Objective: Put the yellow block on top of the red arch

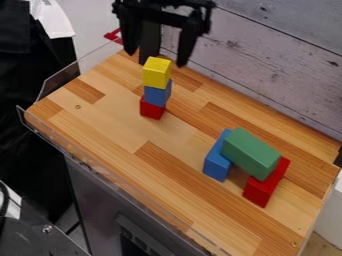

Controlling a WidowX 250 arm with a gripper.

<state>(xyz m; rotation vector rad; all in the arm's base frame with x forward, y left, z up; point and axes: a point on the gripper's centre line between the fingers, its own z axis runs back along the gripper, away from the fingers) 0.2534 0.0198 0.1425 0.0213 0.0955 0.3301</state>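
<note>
My gripper (pixel 156 58) hangs at the top left of the camera view with its two fingers spread wide. The yellow block (pixel 156 73) is just beneath, between and slightly below the fingertips, and nothing is gripped. It tops an upright stack, resting on a blue block (pixel 157 96) with a small red block (pixel 151 109) at the bottom. At the lower right lies a long red piece (pixel 258 191), partly covered by a green block; whether it is an arch I cannot tell.
The green block (pixel 250 152) lies tilted across the long red piece and a long blue block (pixel 216 164). A clear low barrier (pixel 61 82) edges the table's left side, and a wooden plank wall (pixel 267 55) stands behind.
</note>
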